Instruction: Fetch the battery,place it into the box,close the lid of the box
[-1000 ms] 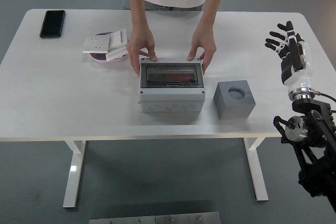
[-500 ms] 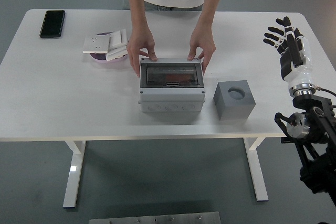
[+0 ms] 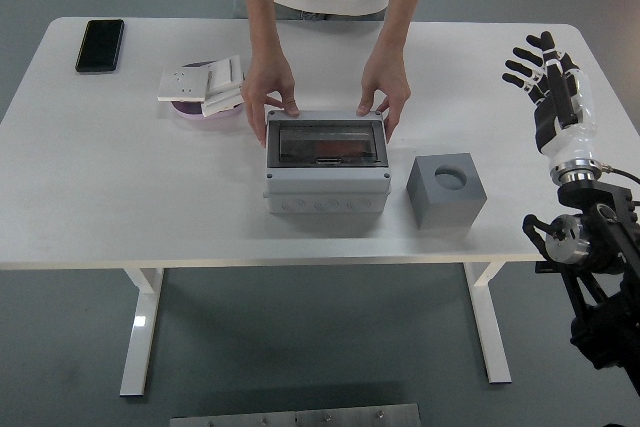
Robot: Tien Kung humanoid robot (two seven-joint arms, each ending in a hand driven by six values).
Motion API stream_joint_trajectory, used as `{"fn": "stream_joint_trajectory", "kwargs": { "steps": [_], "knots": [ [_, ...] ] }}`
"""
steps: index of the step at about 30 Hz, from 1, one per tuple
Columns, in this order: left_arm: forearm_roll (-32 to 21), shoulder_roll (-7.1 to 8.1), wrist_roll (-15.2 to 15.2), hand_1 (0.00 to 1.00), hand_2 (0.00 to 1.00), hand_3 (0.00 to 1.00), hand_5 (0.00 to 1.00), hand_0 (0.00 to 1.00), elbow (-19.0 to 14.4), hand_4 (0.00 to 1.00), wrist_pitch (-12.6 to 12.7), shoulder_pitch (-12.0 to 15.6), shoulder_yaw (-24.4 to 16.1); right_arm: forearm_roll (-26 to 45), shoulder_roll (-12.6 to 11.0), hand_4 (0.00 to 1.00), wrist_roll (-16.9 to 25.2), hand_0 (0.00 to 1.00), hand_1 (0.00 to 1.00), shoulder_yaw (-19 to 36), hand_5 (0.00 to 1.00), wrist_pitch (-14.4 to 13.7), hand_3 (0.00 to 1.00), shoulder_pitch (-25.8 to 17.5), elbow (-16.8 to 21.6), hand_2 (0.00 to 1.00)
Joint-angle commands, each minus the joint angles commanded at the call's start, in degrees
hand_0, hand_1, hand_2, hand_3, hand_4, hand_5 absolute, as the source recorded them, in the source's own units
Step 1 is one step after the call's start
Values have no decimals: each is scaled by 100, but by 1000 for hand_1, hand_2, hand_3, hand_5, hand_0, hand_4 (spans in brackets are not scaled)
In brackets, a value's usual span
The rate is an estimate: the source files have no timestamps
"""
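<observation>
A grey box [image 3: 326,165] with a dark see-through lid lying shut stands at the table's middle. A person at the far side rests one hand [image 3: 268,89] on its back left corner and the other hand [image 3: 388,90] on its back right corner. Through the lid I make out a dark shape, too dim to name. My right hand [image 3: 545,72] is raised over the table's right edge, fingers spread, holding nothing, well apart from the box. The left arm is out of view.
A grey cube with a round hole [image 3: 446,190] sits right of the box. White switch plates on a purple disc [image 3: 205,87] lie at the back left. A black phone [image 3: 100,44] lies in the far left corner.
My right hand has risen slightly and drifted a little left. The person's hands and the box have stayed still.
</observation>
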Motion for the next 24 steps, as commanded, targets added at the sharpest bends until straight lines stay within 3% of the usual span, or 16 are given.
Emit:
{"fn": "stream_joint_trajectory", "kwargs": {
  "steps": [24],
  "knots": [
    [-157, 46, -65, 737, 588, 533, 2, 637, 1, 414, 23, 38, 68, 101, -34, 757, -4, 644, 619, -102, 558, -45, 646, 38, -17, 630]
  ]
}}
